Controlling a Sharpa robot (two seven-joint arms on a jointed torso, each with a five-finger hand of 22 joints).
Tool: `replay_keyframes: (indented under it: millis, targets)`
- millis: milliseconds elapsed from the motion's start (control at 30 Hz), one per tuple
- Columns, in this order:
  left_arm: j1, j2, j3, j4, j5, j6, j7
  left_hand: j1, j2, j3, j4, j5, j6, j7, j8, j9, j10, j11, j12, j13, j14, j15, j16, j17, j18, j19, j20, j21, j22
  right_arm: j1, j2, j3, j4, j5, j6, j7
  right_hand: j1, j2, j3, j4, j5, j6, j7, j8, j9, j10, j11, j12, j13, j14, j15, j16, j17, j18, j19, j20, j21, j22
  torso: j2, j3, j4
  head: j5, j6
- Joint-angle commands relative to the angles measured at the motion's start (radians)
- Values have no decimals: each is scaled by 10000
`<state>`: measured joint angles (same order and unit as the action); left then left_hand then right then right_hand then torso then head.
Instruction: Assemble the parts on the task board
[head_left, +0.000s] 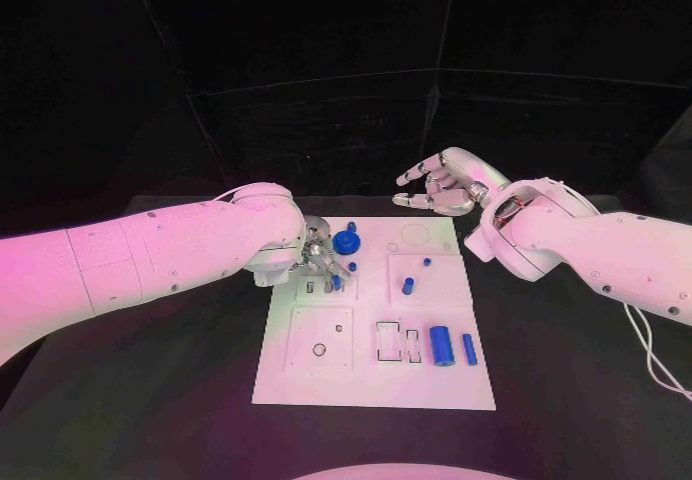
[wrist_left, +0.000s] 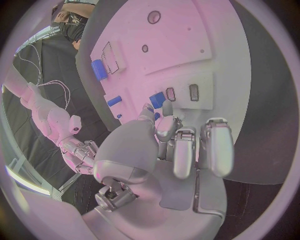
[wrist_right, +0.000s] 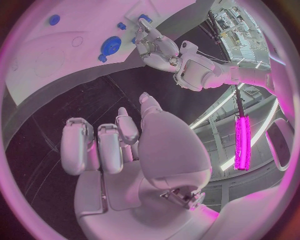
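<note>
Fingers (wrist_left: 181, 150) of the left hand (head_left: 320, 256) curl low over the task board (head_left: 378, 385) on the black surface, beside a blue gear-like part (head_left: 346, 242), probably seating a piece; whether they hold anything is hidden. Right hand (head_left: 444, 185) hovers beyond the board, fingers loosely spread, empty.

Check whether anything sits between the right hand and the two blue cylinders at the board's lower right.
Yes, two blue pegs do. The right hand hovers off the task board's far edge; the board's upper-right plate lies between it and the blue cylinders, with a small blue peg and a taller one standing on it.
</note>
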<state>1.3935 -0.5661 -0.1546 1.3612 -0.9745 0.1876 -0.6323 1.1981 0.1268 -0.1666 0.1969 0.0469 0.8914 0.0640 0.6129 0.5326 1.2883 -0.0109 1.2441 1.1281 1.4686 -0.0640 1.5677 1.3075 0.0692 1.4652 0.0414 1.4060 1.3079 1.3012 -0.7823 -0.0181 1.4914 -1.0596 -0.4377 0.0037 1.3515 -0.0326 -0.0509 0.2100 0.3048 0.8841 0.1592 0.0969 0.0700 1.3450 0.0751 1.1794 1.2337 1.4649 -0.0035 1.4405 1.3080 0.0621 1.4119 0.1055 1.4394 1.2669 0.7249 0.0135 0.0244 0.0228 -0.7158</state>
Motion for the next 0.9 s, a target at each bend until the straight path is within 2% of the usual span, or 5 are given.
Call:
replay_keyframes:
  millis: [33,467,767,900]
  targets:
    - [15,-12,1,-3,-43,217,66,118,5,14,-59,20,-67,3,53,17,67,32,57,8,1022,-75,31,2633,-164,251,-68,30,75,24,8,9,-4,-40,86,73,69,8,-62,-9,44,63,21,43,11,-63,-34,-64,-17,590,-19,-42,535,18,-67,-20,-35,-8,0,-1,6,26,-23]
    - [14,-8,0,28,-43,267,151,217,-10,44,-178,20,-72,-1,75,58,81,28,63,25,1022,-77,31,2633,-160,241,-69,19,63,23,44,9,-55,-40,112,95,69,8,-62,-9,44,63,21,43,11,-63,-34,-64,-17,590,-19,-42,535,18,-67,-20,-35,-8,-1,2,0,27,-72]
    - [14,-18,0,42,-43,352,256,529,83,234,-491,22,-86,-30,93,121,100,1,58,41,1022,-99,31,2633,-149,219,-84,-9,29,22,64,9,-91,-40,123,97,71,22,-70,-4,49,59,21,45,10,-61,-34,-63,-17,587,-20,-51,523,20,-72,-22,-42,-19,-1,4,9,32,-89]
    - [13,-19,0,65,-43,384,300,506,65,224,-506,18,-86,-22,90,129,110,4,62,52,1022,-100,31,2633,-151,221,-86,-3,42,22,75,9,-106,-40,127,100,71,23,-70,-4,49,59,21,45,10,-61,-34,-63,-17,587,-20,-51,523,20,-72,-22,-42,-19,2,2,4,38,-97]
